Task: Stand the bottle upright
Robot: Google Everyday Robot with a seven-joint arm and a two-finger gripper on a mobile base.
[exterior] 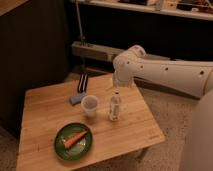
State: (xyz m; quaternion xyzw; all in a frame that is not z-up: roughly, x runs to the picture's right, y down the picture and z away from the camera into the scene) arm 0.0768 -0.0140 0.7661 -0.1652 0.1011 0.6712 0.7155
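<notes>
The bottle (115, 107), small and clear with a dark cap and a pale label, stands upright near the middle of the wooden table (130, 135). It is just right of a translucent whitish cup (89, 105). My gripper (117, 85) hangs from the white arm a little above the bottle's cap and appears apart from it.
A green plate (60, 147) with a carrot (75, 138) lies at the front left of the table. A small blue object (76, 99) and a dark striped object (82, 83) lie at the back edge. Dark shelving stands behind the table, and the floor is to the right.
</notes>
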